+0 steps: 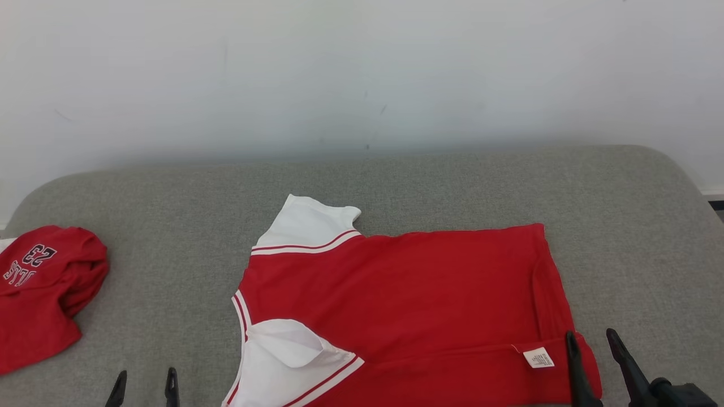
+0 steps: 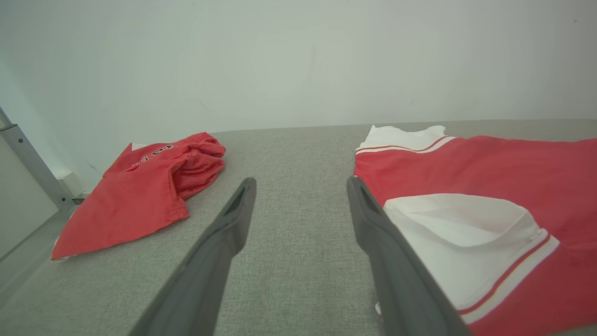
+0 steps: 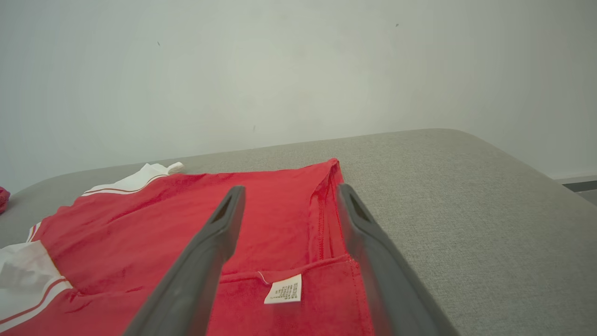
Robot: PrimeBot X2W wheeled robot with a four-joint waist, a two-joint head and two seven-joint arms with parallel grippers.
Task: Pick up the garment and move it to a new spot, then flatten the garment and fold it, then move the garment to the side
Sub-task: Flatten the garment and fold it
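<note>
The garment (image 1: 407, 305) is a red T-shirt with white, red-striped sleeves, spread on the grey table with its near part folded up over itself and a white care label (image 1: 538, 358) showing. It also appears in the left wrist view (image 2: 489, 186) and the right wrist view (image 3: 154, 224). My left gripper (image 1: 144, 381) is open at the bottom left, just left of the near white sleeve (image 2: 457, 238), holding nothing. My right gripper (image 1: 594, 343) is open over the shirt's near right hem corner, the label (image 3: 283, 289) just left of its fingers (image 3: 205, 261).
A second red garment (image 1: 42, 288) with the number 23 lies bunched at the table's left edge, also seen in the left wrist view (image 2: 140, 191). The grey padded table (image 1: 452, 175) ends at a white wall behind. A metal frame (image 2: 28, 158) stands far left.
</note>
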